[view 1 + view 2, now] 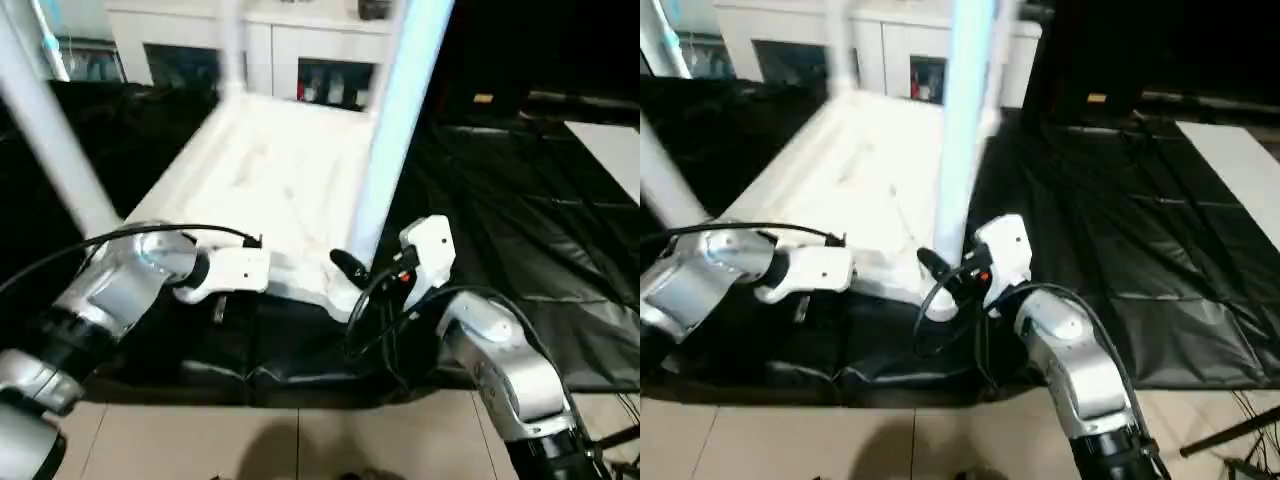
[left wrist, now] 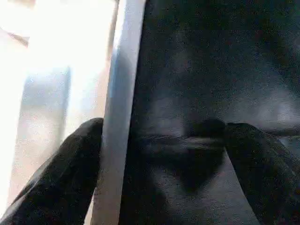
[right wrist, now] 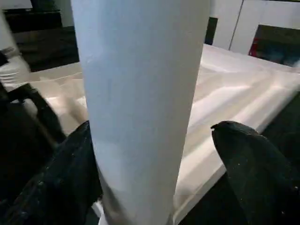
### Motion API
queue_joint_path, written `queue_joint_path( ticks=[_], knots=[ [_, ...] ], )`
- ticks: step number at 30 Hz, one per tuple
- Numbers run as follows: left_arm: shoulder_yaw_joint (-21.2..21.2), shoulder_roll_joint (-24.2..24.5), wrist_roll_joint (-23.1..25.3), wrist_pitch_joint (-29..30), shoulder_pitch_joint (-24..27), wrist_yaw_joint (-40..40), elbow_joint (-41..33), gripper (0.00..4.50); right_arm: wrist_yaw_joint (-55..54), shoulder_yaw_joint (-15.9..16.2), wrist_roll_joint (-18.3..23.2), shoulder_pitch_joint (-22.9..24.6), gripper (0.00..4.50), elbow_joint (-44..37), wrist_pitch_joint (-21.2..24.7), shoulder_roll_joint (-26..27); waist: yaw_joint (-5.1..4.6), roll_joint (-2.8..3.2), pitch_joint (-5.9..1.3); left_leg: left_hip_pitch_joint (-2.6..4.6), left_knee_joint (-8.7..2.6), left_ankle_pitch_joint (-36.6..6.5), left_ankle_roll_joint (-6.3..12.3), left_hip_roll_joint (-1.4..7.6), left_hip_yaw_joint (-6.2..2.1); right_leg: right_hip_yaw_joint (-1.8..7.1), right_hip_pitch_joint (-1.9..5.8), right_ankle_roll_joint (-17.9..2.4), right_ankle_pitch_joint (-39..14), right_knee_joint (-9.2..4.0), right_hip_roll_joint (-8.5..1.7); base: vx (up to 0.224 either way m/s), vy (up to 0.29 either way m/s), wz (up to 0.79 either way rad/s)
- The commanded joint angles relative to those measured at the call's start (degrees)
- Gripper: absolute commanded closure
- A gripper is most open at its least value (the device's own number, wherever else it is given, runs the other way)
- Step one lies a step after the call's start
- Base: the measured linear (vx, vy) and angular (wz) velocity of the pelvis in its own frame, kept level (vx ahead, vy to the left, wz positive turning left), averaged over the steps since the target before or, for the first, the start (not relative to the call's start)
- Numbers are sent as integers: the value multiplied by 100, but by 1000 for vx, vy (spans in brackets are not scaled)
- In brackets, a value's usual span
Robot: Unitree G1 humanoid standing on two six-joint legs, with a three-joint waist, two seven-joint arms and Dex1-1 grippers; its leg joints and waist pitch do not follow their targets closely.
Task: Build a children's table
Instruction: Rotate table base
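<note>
tabletop [image 1: 270, 180]: lying upside down on the black sheet [image 1: 520, 230] on the work table, near edge right at the robot's arms.

near-right leg [image 1: 395, 120]: standing in the tabletop's near-right corner, looks a bit tilted. If it isn't fully seated, any bump probably pops it out.

near-left leg [image 1: 45, 120]: up at the near-left corner, leaning outward too, same worry.

right hand [image 3: 154, 159]: released, fingers spread wide either side of the near-right leg; one finger [image 3: 70, 178] about touching, so it could shove the leg sideways.

left hand [image 2: 164, 154]: also spread open, straddling the tabletop's near edge, gripping nothing; closing could drag the top.
</note>
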Motion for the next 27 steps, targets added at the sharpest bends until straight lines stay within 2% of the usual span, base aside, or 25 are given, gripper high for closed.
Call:
queue_joint_path(
  ticks=[1,3,5,6,7,8,9,10,11,12,13,14,16,17,18,20,24,27],
  knots=[
    [-210,214,-108,342,332,-582,-61,13,-133,-448,-17,-139,61,154,-82,-109,83,120,-415,-1,-450,-1387,-163,160,-53,245,271,-1272,-1480,-375,-333,0,0,0],
    [-168,215,-126,391,355,-569,-126,13,-130,-457,-2,-138,61,159,-83,-111,69,103,-408,5,-448,-1434,-150,158,-45,249,257,-1260,-1538,-390,-323,0,0,0],
    [-2,111,-129,310,356,-287,-87,13,-134,-435,4,-141,61,196,-104,-97,73,114,-408,10,-446,-1440,-147,156,-46,248,249,-1240,-1591,-395,-322,0,0,0],
    [47,64,-110,331,344,-176,-49,13,-132,-425,9,-142,61,204,-107,-93,88,106,-412,33,-437,-1443,-140,156,-36,249,233,-1234,-1607,-404,-320,0,0,0],
    [129,-28,-56,285,310,91,64,13,-125,-406,15,-145,61,209,-103,-83,92,111,-414,41,-433,-1437,-140,157,-31,250,226,-1240,-1572,-399,-314,0,0,0],
    [167,-72,-27,244,292,227,125,13,-122,-398,18,-148,61,209,-99,-77,108,82,-423,25,-428,-1349,-125,150,-28,248,243,-1239,-1460,-380,-303,0,0,0],
    [291,-219,62,66,231,692,327,13,-114,-372,22,-156,61,209,-86,-57,123,87,-430,36,-418,-1308,-100,146,-15,249,229,-1232,-1371,-387,-293,0,0,0],
    [298,-227,66,57,228,724,335,13,-114,-371,22,-157,61,209,-85,-56,140,84,-437,33,-416,-1276,-92,144,-20,249,243,-1235,-1347,-384,-309,0,0,0],
    [404,-347,36,-103,190,1000,446,13,-113,-359,28,-156,61,196,-70,-41,148,68,-430,5,-428,-1245,-80,150,-28,243,254,-1217,-1360,-386,-305,0,0,0],
    [535,-479,-65,-141,161,1176,528,13,-118,-354,53,-154,61,176,-40,-13,184,79,-431,31,-425,-1306,-91,155,-29,243,239,-1181,-1468,-396,-318,0,0,0],
    [564,-506,-91,-167,160,1208,537,13,-119,-354,58,-152,61,171,-33,-6,193,76,-430,27,-426,-1310,-92,154,-25,245,237,-1167,-1494,-401,-315,0,0,0],
    [822,-743,-313,-285,153,1477,599,13,-134,-345,104,-134,61,117,22,53,222,56,-433,24,-428,-1304,-97,158,-25,244,235,-1140,-1531,-405,-318,0,0,0],
    [923,-834,-402,-264,165,1549,590,13,-134,-342,110,-127,61,100,38,80,271,53,-445,36,-435,-1283,-120,167,-28,240,220,-1142,-1448,-391,-318,0,0,0],
    [1025,-937,-536,-235,202,1572,545,13,-131,-324,107,-115,61,82,50,100,262,5,-447,22,-437,-1252,-112,167,-20,237,231,-1135,-1406,-388,-312,0,0,0],
    [1129,-1059,-694,-116,250,1587,490,13,-124,-297,92,-104,61,79,52,120,283,29,-451,15,-437,-1189,-115,164,-25,236,240,-1135,-1344,-368,-323,0,0,0],
    [1189,-1233,-930,-51,373,1514,355,13,-107,-257,62,-105,61,101,36,135,285,1,-453,-2,-434,-1137,-96,164,-23,235,251,-1151,-1297,-369,-336,0,0,0],
    [1182,-1518,-1204,-11,499,1427,219,13,-53,-265,72,-139,61,90,30,110,285,-16,-465,-17,-426,-1074,-48,156,-17,237,262,-1094,-1266,-374,-329,0,0,0],
    [1172,-1718,-1466,138,616,1236,4,13,83,-349,179,-60,61,-99,93,8,278,-6,-459,-18,-428,-1090,-28,167,-20,237,267,-1091,-1261,-384,-329,0,0,0]
  ],
)
